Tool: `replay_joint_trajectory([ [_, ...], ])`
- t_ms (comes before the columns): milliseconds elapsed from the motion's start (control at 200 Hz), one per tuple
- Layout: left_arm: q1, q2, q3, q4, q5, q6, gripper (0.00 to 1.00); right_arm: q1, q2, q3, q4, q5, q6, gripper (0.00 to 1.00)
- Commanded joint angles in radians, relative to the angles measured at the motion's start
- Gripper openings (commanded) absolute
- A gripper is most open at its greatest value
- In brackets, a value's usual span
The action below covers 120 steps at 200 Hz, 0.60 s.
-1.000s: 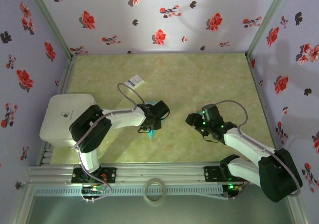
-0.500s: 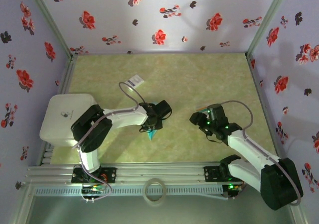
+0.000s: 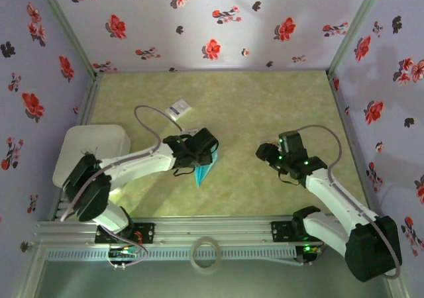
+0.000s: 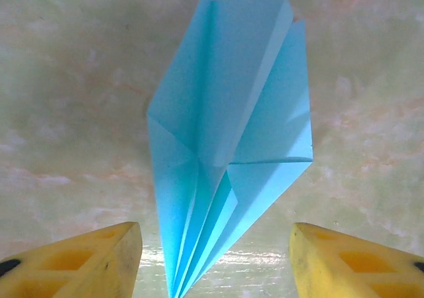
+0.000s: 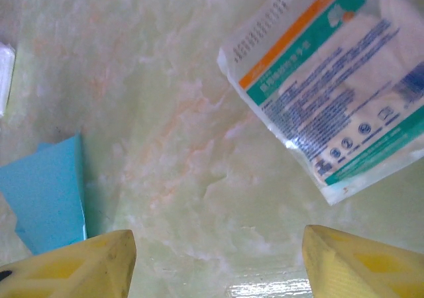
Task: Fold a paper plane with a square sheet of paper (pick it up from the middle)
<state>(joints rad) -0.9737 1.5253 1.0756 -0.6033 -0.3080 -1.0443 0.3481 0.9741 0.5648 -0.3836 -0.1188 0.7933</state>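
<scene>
The paper plane lies on the green counter, left of centre, its slim nose pointing to the near edge. The left pincer hangs over it, spread wide, a yellow tip on each side and neither touching the paper. The right pincer, well apart to the right, gapes wide over bare counter, with a printed packet just beyond it.

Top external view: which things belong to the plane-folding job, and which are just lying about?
Job in hand:
- paper plane, folded, lying flat
- left gripper, open over the plane
- right gripper, open, off to the side

Lying about:
- printed packet
- white box
- pale ring near the arm bases
</scene>
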Motion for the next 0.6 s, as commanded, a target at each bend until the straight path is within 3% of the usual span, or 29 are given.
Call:
replay_joint_trajectory([
  [0,0.025,-0.082,-0.063,0.009,-0.076,0.074,0.62,-0.010,0.000,0.061,-0.082,0.093,-0.076,0.68],
  [185,0.148,-0.202,-0.200,0.115,0.023,0.181,0.61,-0.021,-0.005,0.132,-0.153,0.170,-0.133,0.70],
  [395,0.327,-0.223,-0.270,0.256,0.322,0.299,0.62,-0.026,-0.011,0.121,-0.140,0.176,-0.131,0.71],
  [485,0.358,-0.247,-0.267,0.256,0.342,0.359,0.62,-0.028,-0.011,0.128,-0.144,0.231,-0.155,0.71],
  [595,0.410,-0.307,-0.280,0.254,0.277,0.455,0.67,-0.030,-0.012,0.154,-0.126,0.392,-0.249,0.73],
])
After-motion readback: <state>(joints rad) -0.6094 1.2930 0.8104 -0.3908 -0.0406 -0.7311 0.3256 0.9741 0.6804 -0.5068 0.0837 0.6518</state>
